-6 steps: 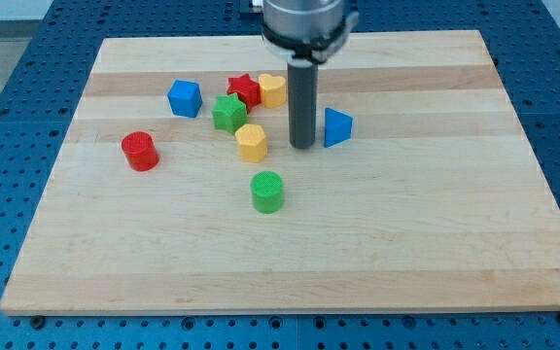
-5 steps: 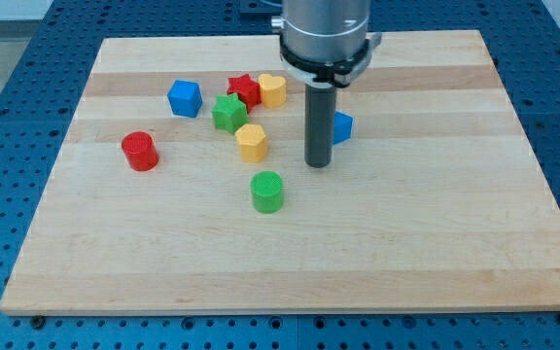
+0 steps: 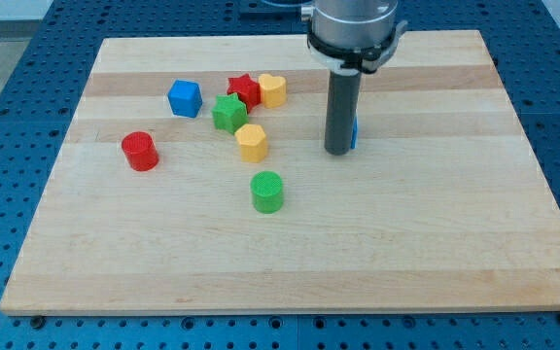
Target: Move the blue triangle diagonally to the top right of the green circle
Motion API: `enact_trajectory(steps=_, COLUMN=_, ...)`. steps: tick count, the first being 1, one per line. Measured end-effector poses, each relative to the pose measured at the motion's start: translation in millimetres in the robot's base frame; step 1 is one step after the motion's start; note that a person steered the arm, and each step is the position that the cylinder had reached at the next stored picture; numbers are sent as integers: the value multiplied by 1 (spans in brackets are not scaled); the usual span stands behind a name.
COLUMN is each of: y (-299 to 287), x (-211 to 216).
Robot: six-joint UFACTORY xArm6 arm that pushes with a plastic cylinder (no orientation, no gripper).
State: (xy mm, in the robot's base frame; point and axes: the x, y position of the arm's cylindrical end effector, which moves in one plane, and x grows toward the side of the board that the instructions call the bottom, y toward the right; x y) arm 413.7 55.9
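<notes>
The blue triangle (image 3: pixel 354 132) is almost hidden behind my rod; only a thin blue sliver shows at the rod's right edge. My tip (image 3: pixel 337 152) rests on the board just in front of it, toward the view's bottom. The green circle (image 3: pixel 267 191) stands to the lower left of the tip, well apart from it.
A yellow block (image 3: pixel 252 142) sits above the green circle. A green star (image 3: pixel 228 112), a red star (image 3: pixel 244 89), a yellow heart-shaped block (image 3: pixel 273 89) and a blue cube (image 3: pixel 185 97) cluster at upper left. A red cylinder (image 3: pixel 139 151) stands at left.
My rod has moved from the left of the blue triangle toward the view's right and now stands in front of it, covering most of it. The blocks look unmoved.
</notes>
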Motion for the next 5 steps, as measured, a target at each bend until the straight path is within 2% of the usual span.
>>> enact_trajectory(steps=1, y=-12, x=-40)
enact_trajectory(steps=2, y=-8, x=-57)
enact_trajectory(steps=3, y=11, x=-51)
enact_trajectory(steps=4, y=41, x=-26)
enact_trajectory(steps=5, y=56, x=-29)
